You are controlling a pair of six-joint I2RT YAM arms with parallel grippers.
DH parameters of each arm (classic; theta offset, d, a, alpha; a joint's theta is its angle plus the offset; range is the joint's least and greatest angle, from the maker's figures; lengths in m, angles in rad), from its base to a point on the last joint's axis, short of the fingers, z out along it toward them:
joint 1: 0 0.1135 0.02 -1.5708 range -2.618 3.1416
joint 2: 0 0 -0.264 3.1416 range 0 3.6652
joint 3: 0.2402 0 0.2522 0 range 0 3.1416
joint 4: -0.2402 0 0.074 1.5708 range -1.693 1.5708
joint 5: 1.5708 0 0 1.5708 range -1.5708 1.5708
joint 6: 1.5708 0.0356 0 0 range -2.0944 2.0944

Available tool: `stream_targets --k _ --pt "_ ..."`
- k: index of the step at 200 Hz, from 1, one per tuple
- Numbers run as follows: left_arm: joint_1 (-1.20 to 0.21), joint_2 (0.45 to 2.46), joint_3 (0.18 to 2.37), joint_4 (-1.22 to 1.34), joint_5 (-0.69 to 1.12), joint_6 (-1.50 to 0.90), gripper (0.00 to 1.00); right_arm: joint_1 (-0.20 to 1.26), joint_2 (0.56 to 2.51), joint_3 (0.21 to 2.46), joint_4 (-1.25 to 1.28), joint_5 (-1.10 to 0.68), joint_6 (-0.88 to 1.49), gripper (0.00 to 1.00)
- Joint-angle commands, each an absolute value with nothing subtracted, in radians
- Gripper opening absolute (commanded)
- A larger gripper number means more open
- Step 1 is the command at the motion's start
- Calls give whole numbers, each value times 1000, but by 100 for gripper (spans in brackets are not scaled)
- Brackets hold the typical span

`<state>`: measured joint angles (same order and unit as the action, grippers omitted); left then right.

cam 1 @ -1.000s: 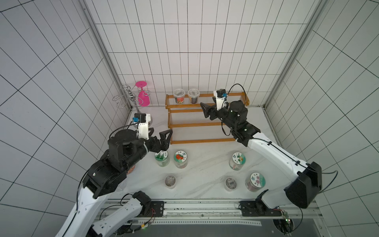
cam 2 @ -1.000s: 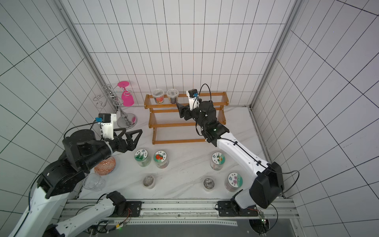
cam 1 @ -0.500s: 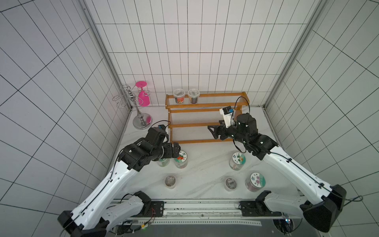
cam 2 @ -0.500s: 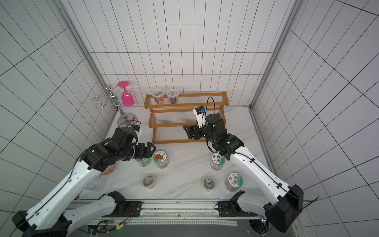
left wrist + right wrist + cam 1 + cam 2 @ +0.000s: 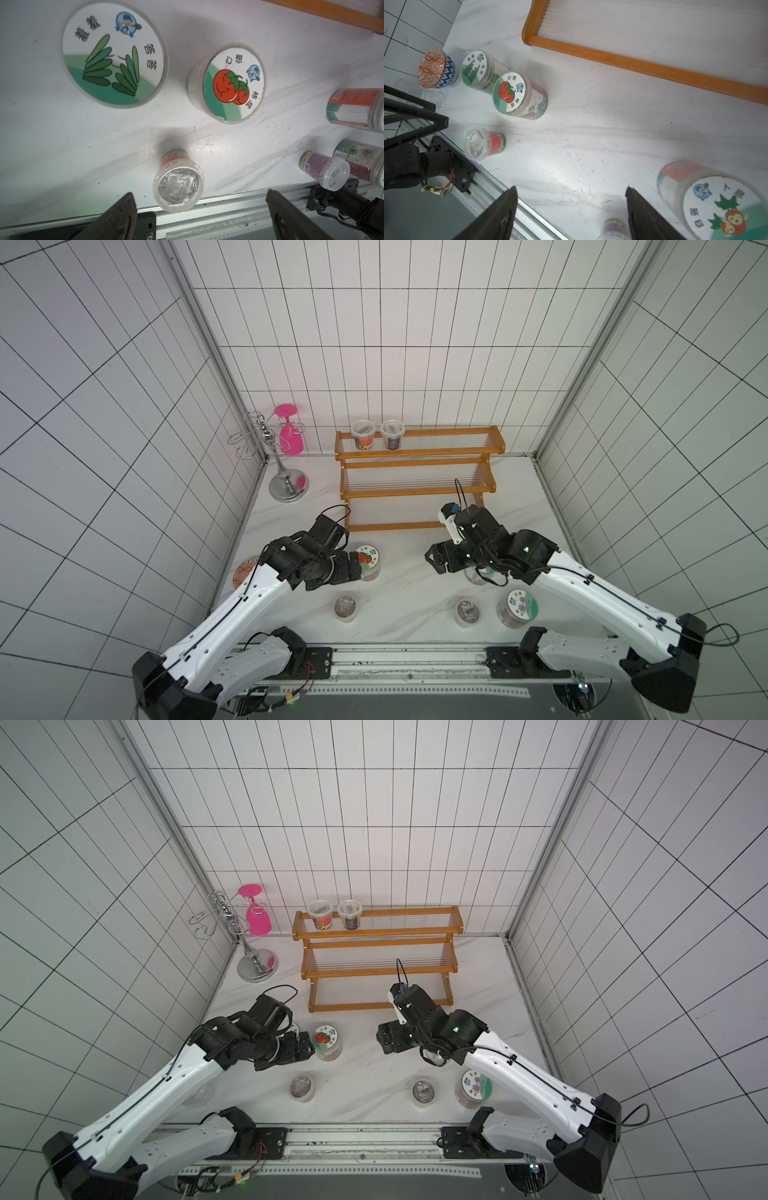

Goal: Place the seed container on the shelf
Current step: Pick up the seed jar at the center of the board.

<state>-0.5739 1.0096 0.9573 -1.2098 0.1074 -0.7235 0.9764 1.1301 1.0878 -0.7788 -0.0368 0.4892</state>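
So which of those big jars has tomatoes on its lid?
The tomato-lid jar, upright next to the green-leaf jar; only its lid shows two red tomatoes.

Bright even light, soft shadows, wrist pics blurry (edges warped)

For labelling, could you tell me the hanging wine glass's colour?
The wine glass is pink, clearest in a top view.
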Motion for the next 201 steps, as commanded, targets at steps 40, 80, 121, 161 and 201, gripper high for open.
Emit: stream_targets --k 40,80,121,161,201 --pt "-694 993 833 -1210 93 -948 98 1100 1133 1000 -737 6 573 85" --pt "-807 1048 785 -1189 51 -1044 99 1134 1143 981 -688 0 551 85" --pt "-838 1101 763 -1153 18 -1057 98 1145 1127 963 -660 -12 536 85" --pt "-833 1160 747 -1129 -11 -1041 93 1147 1106 950 -649 -18 531 85" --pt "-831 1195 737 -1092 -9 -1029 83 1149 1083 929 -640 -21 528 85"
